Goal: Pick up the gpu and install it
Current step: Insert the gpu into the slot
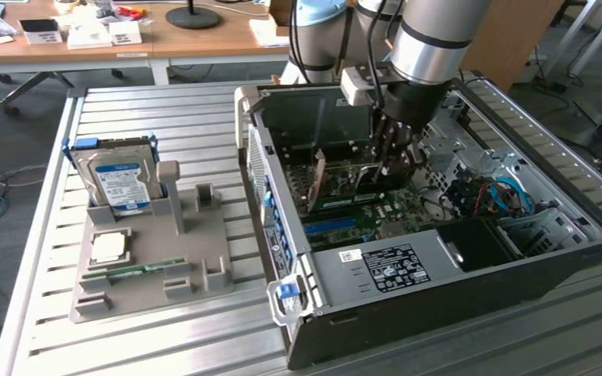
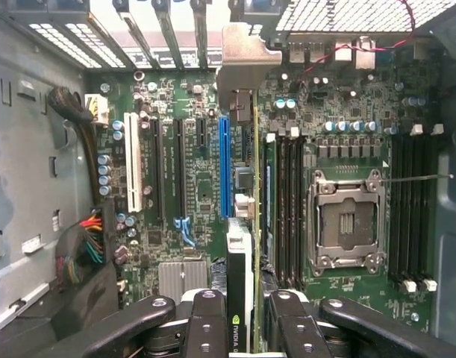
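End effector [image 2: 247, 309] clamps the gpu [image 2: 239, 250] edge-on above the motherboard [image 2: 192, 186] slots.

Little legible print: one logo, three unreadable labels.

In the wrist view, a green eye-shaped Nvidia logo [image 2: 236, 320] is seen on the black edge of the gpu [image 2: 239, 261], and the white lettering beneath it is cut off. In the exterior view, a black-and-white label [image 1: 390, 269] is carried by the power supply [image 1: 332, 276], and a small white sticker [image 1: 349, 254] with a barcode-like mark is fixed just beside it. A blue-and-white label [image 1: 121, 186] is borne by the drive [image 1: 107, 159]. The print on all three cannot be read.
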